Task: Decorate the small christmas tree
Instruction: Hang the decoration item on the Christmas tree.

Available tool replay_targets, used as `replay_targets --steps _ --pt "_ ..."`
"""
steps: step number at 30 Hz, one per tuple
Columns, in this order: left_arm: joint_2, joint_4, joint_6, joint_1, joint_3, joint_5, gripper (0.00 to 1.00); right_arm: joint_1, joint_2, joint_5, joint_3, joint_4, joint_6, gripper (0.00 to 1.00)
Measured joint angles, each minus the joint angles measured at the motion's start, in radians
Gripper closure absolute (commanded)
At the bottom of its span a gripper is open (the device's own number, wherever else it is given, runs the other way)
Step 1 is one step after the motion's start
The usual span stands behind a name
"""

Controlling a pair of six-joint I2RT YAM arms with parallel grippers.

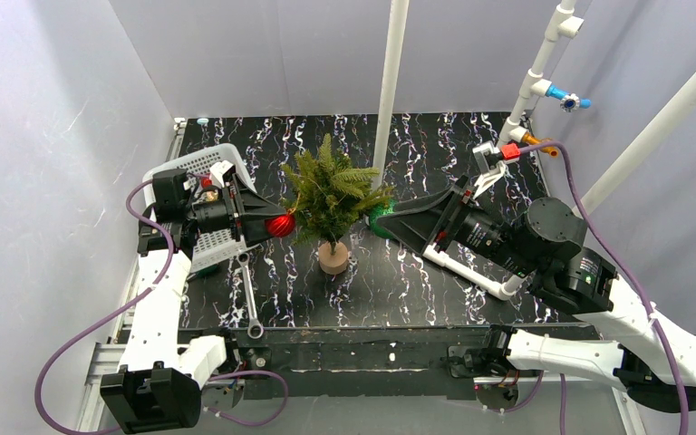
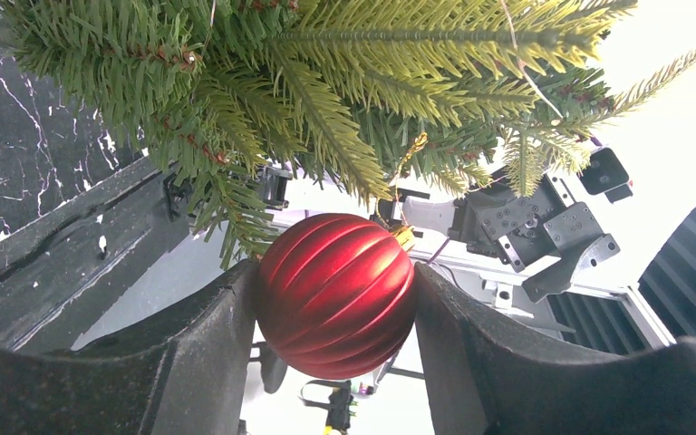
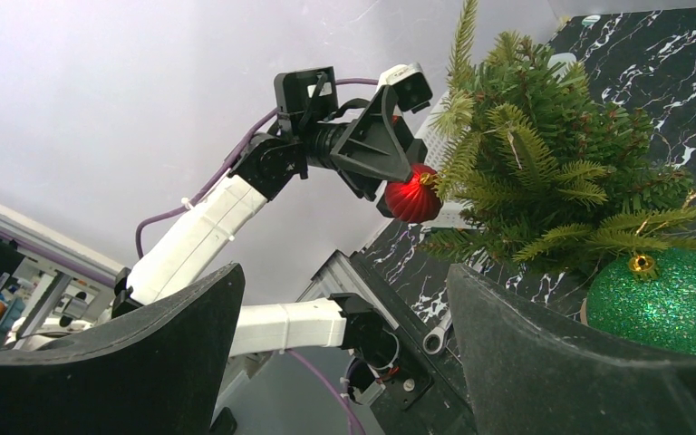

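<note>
Basket [image 1: 201, 161], white plastic lattice, sits at far left of the black white-veined tabletop [image 1: 435, 145], partly hidden behind the left arm. Silver metal spanner [image 1: 249, 299] lies flat just near-side of the basket, toward the table's front edge.

Left gripper [image 2: 335, 294]: both black fingers [image 2: 208, 344] press on opposite sides of a red ribbed ball ornament [image 2: 337, 294], which is pinched between them. The ball's gold cap [image 2: 404, 237] points at the foliage. The ornament is held against the lower left branches.

Small christmas tree [image 1: 331, 190]: green bushy needles, upright, mid-table, standing on its round tan wooden base [image 1: 333, 256]. A white vertical pipe [image 1: 390, 82] rises behind it.

Green glitter ball ornament [image 3: 662, 304], gold-capped, sits under the tree's lower right branches. I cannot tell whether it hangs from one.

Right gripper [image 3: 344, 276]: fingers [image 3: 544, 335] are spread wide with nothing between them. The green ball lies just beyond the outer side of one fingertip, and contact is unclear.
</note>
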Motion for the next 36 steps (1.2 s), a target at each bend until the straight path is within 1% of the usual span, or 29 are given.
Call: replay_targets --steps 15,25,36 --pt "0.016 0.031 -0.024 0.000 -0.042 -0.016 1.00 0.000 0.005 0.000 0.000 0.000 0.000 0.09" --pt "0.024 0.059 -0.036 0.000 -0.042 -0.024 1.00 0.000 0.010 0.000 0.000 0.000 0.000 0.09" --pt "0.023 0.051 -0.029 0.000 -0.043 -0.024 1.00 0.000 0.010 0.000 0.000 0.000 0.000 0.09"
